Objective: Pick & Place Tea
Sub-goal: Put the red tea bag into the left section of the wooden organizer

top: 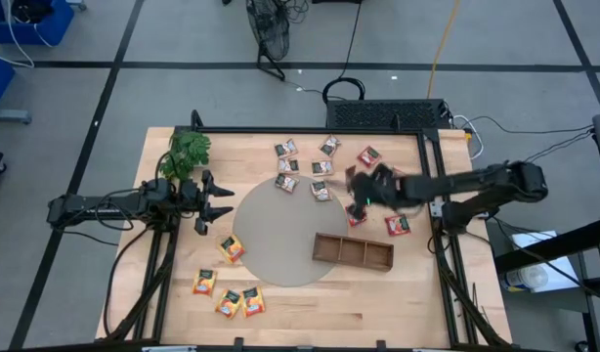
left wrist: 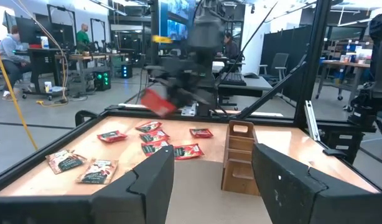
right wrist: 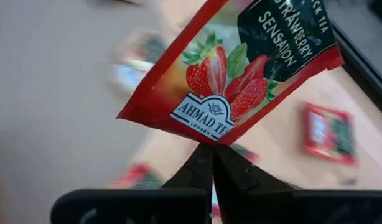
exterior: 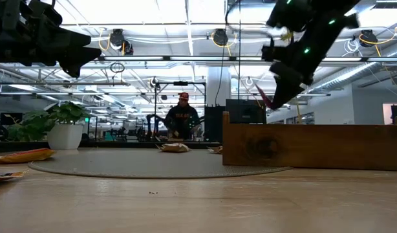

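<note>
Holding one red strawberry tea sachet (right wrist: 241,68), the right gripper (right wrist: 211,149) has its fingertips pinched together on the packet's lower edge. The packet stands beyond the tips and is carried clear of the table. A pinch on the edge, rather than across the face, probably leaves most of the packet free to drop into a slot.

- **Wooden compartment tray** (top: 354,251): one. It lies just past the right gripper, nearer the table's front edge, with its length running away from the gripper toward the right arm's base. It looks like the destination. No sachet shows inside it from above.
- **Red sachets:** at least five counted from above, including the carried one. The others lie near the gripper on the far side and close beside it, next to the tray.
- **Grey-white sachets** (top: 286,183): six, as far as can be counted. They are grouped loosely just ahead of the right gripper, within short reach.
- **Orange-yellow sachets** (top: 232,248): four. They are well away from the right gripper and closer to the left one, so they would fall to that arm.
- **Left gripper** (top: 220,201): fingers about half open and holding nothing. It waits at the rim of the grey round mat (top: 280,264), with the leafy sprig (top: 188,150) beside its arm.

Judged progress: early, with the first packet lifted and none yet placed.
</note>
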